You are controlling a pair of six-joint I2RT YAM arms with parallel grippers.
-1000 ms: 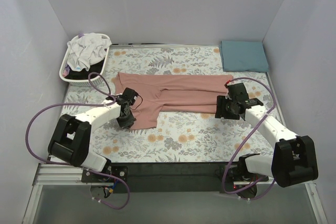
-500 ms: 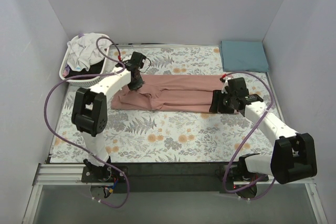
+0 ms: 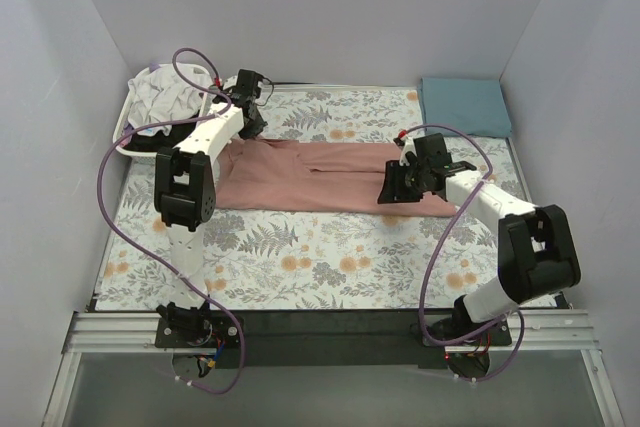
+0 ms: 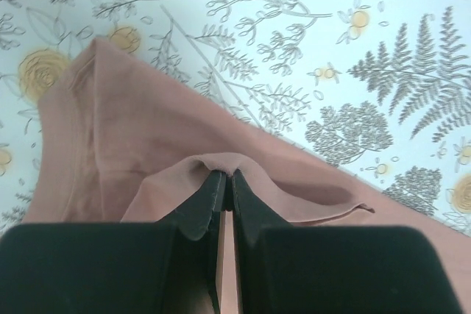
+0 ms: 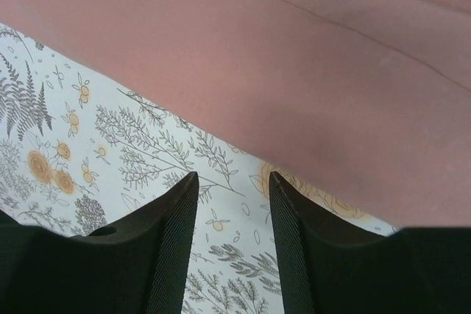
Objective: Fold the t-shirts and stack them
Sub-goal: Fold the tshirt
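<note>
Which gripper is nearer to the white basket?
Left. The left gripper, shut on the pink t-shirt, is close beside the basket; the right gripper is far off, at the shirt's other end.

Overhead looks down; wrists (close, seemingly angled) share pink t-shirt (image 3: 320,177).

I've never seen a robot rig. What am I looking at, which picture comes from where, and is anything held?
The left arm and right arm are robot arms bolted side by side at the near edge. One picture looks down from above and behind them; the two close-ups come from wrist cameras. On the floral cloth lie a long pink t-shirt and a folded teal t-shirt; a white basket holds more clothes. The left gripper is shut on a fold of the pink t-shirt. The right gripper is open at its near edge, holding nothing.
</note>
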